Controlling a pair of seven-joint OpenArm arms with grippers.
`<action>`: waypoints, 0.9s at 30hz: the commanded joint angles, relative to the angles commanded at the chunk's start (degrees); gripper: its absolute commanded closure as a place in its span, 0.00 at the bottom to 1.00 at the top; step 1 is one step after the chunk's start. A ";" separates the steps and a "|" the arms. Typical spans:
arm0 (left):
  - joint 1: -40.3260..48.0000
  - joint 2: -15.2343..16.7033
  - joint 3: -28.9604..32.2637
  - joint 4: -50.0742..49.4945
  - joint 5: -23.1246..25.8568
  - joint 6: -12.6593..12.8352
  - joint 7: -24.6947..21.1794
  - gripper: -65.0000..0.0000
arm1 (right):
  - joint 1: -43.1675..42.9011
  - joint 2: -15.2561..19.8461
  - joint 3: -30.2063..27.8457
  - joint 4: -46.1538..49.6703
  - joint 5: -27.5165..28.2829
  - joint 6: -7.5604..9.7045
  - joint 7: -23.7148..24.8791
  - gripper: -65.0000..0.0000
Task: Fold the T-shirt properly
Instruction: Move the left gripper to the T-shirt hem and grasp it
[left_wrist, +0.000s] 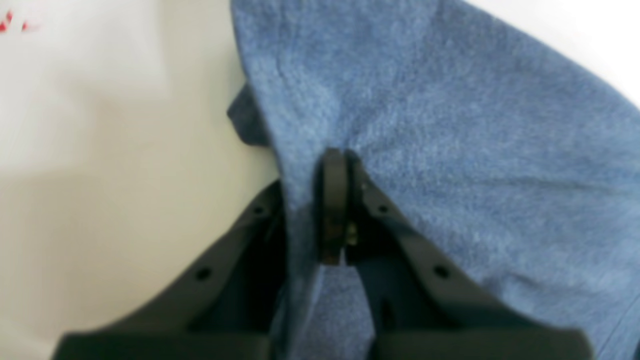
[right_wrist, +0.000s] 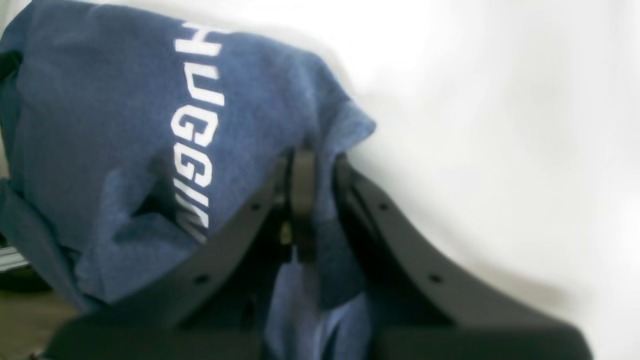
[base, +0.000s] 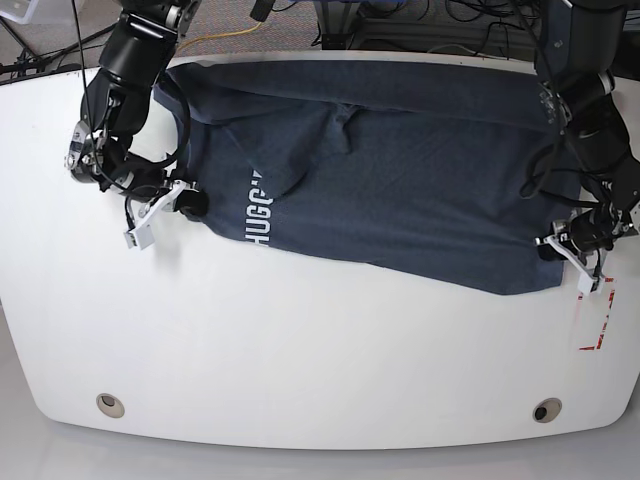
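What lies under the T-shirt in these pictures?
The white table lies under the T-shirt. Both grippers, left and right, pinch its edges. Anything beneath the cloth is hidden.

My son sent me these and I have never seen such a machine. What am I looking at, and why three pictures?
It is a robot with two arms at a white table. One picture looks down from above; the other two come from cameras on each wrist. A dark blue T-shirt with white lettering lies spread on the table. The left gripper pinches one edge of the shirt, and the right gripper pinches the opposite edge, near the lettering. In the wrist views, both grippers are closed on the cloth.
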 joint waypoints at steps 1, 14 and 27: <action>0.00 0.00 0.00 0.09 0.00 0.00 0.00 1.00 | 0.00 0.00 0.00 0.00 -0.09 0.00 0.44 1.00; 6.51 2.90 -0.26 20.75 -0.35 0.00 6.24 1.00 | 2.73 3.87 -0.09 3.34 0.09 0.00 1.49 1.00; 10.73 6.77 -0.18 29.27 -0.18 0.00 9.14 1.00 | 3.60 4.22 -0.18 4.66 -0.26 0.00 1.41 1.00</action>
